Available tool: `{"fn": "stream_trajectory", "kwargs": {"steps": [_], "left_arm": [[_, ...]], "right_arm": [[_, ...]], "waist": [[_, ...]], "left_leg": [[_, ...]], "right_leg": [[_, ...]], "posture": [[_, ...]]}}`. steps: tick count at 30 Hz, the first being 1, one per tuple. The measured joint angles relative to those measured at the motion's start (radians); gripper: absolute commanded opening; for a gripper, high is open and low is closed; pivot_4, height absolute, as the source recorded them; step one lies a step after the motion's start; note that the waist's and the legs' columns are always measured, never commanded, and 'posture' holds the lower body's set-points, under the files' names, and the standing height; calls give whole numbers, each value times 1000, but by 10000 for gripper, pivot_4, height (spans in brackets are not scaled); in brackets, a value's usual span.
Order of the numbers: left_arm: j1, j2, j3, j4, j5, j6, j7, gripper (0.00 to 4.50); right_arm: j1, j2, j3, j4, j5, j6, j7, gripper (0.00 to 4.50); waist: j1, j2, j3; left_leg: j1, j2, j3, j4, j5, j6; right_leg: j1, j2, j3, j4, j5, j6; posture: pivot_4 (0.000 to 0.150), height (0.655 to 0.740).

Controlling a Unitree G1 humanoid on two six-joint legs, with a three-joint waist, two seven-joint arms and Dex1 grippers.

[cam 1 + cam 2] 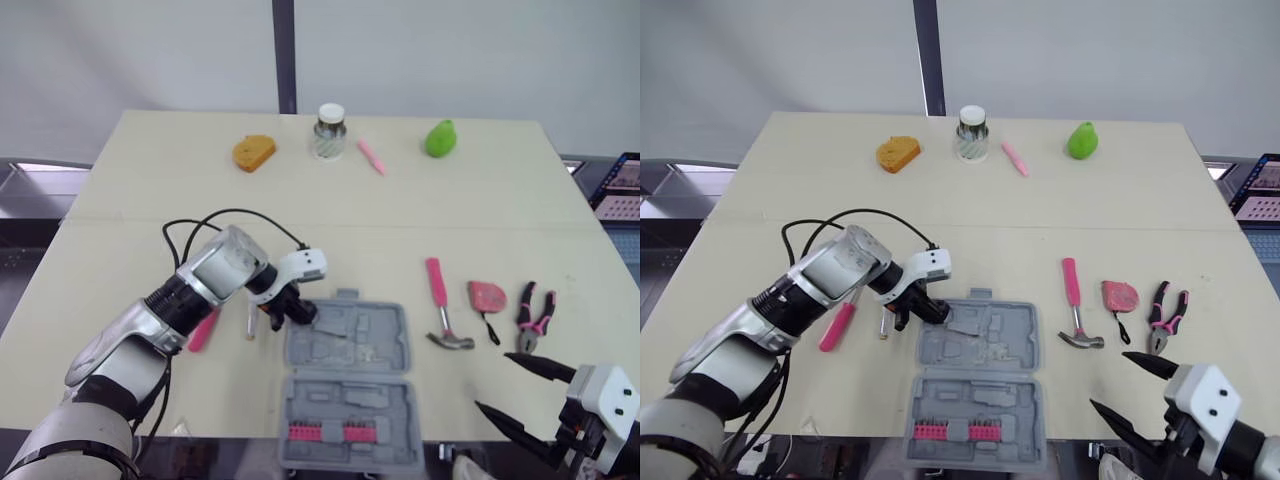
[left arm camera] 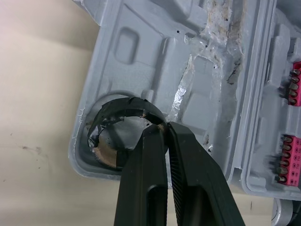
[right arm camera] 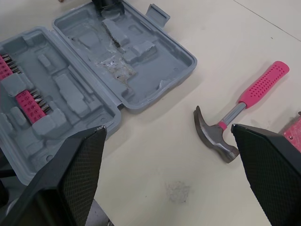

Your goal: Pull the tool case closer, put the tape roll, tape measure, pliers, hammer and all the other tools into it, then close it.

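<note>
Our tool case (image 1: pixel 380 340) lies wide open on the table (image 1: pixel 330 230), close to the near edge and a bit left of the middle. Both halves face up. The hinge runs left to right, so each half has its long side across us and the open pair stretches away from us. The handle is on the far edge and points away. The near half carries a row of pink bits (image 1: pixel 330 432).

The left gripper (image 2: pixel 162 128) is down at the far left corner of the case. Its fingers are almost together, pinching one side of the black tape roll (image 2: pixel 120 104). The roll sits in the round pocket in that corner, hole facing up.

The right gripper (image 3: pixel 167 128) hangs near the front right of the table with its fingers spread wide, holding and touching nothing.

Right of the case lies the hammer (image 1: pixel 441 310), long axis running away from us, pink handle far, head near. Next to it on the right is the pink tape measure (image 1: pixel 487 296), then the pliers (image 1: pixel 534 315), handles pointing away. Left of the case, past the left arm, there's a pink-handled screwdriver (image 1: pixel 837 326) lying at a slant.
</note>
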Motion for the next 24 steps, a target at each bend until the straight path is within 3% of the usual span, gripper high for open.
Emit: {"fn": "stream_trajectory", "kwargs": {"steps": [8, 11, 14, 24], "left_arm": [[0, -3, -5, 6, 15, -18, -8, 636], [-1, -4, -5, 8, 15, -10, -13, 9759], [-5, -2, -5, 7, 15, 6, -22, 23539], [-56, 75, 55, -105, -56, 118, -62, 23539]], "right_arm": [[6, 1, 0, -18, 0, 0, 0, 45000], [6, 1, 0, -19, 0, 0, 0, 45000], [6, 1, 0, -19, 0, 0, 0, 45000], [-8, 1, 1, -18, -1, 1, -5, 45000]], "waist": [[0, 0, 0], [0, 0, 0], [0, 0, 0], [-1, 0, 0]], "left_leg": [[0, 0, 0, 0, 0, 0], [0, 0, 0, 0, 0, 0], [0, 0, 0, 0, 0, 0], [0, 0, 0, 0, 0, 0]], "right_leg": [[0, 0, 0, 0, 0, 0], [0, 0, 0, 0, 0, 0], [0, 0, 0, 0, 0, 0], [0, 0, 0, 0, 0, 0]], "posture": [[1500, 6950], [1500, 6950], [1500, 6950], [1500, 6950]]}}
